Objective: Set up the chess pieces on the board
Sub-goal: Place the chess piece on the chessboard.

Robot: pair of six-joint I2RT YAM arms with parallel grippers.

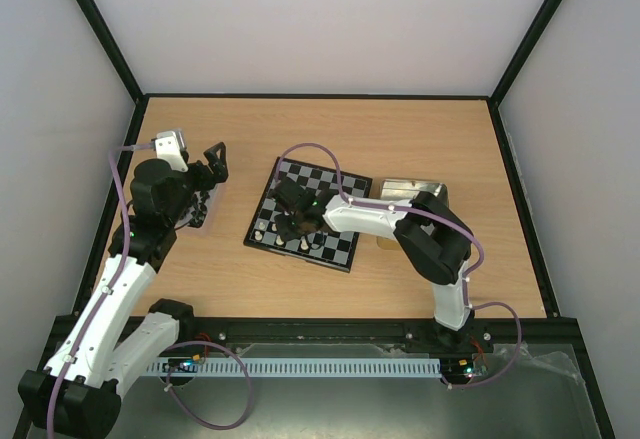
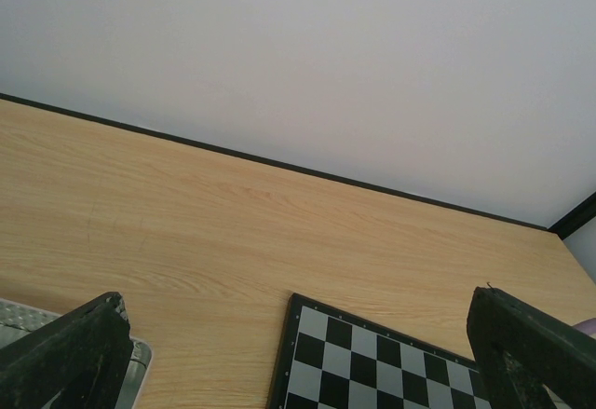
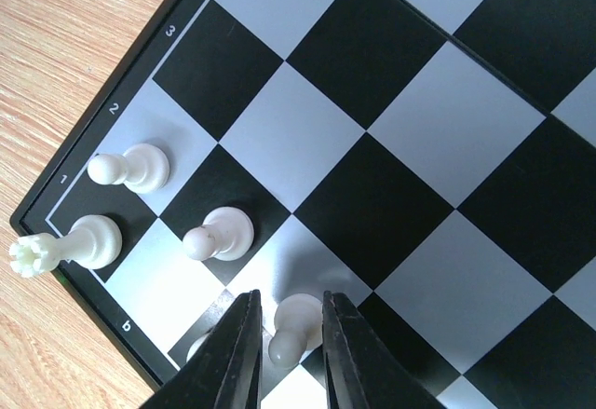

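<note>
At the far left, a corner of a silvery tin [image 2: 142, 361] shows under the left gripper [image 1: 212, 162]. This gripper is raised and angled out across the table [image 1: 400, 139]. Its fingers [image 2: 79, 348] are spread wide with nothing between them, and it appears parked clear of the working area. The board [image 1: 318, 181] lies flat near the table's middle, turned slightly askew. Only its near left corner is populated: a cream rook [image 3: 70, 241] on the corner square and two cream pawns [image 3: 130, 167] [image 3: 219, 234] on the squares beside it. Black pieces cannot be made out. The right gripper [image 3: 291, 297] is down over that corner. Its fingers are drawn in narrowly either side of a third pawn [image 3: 296, 323] that stands on a pale square next in the line. The right finger seems to touch the base and a sliver of light shows on the left, so whether they are clamped cannot be told. A second tin [image 1: 405, 189] sits just beyond the board's right edge. The set-up is judged barely begun.
</note>
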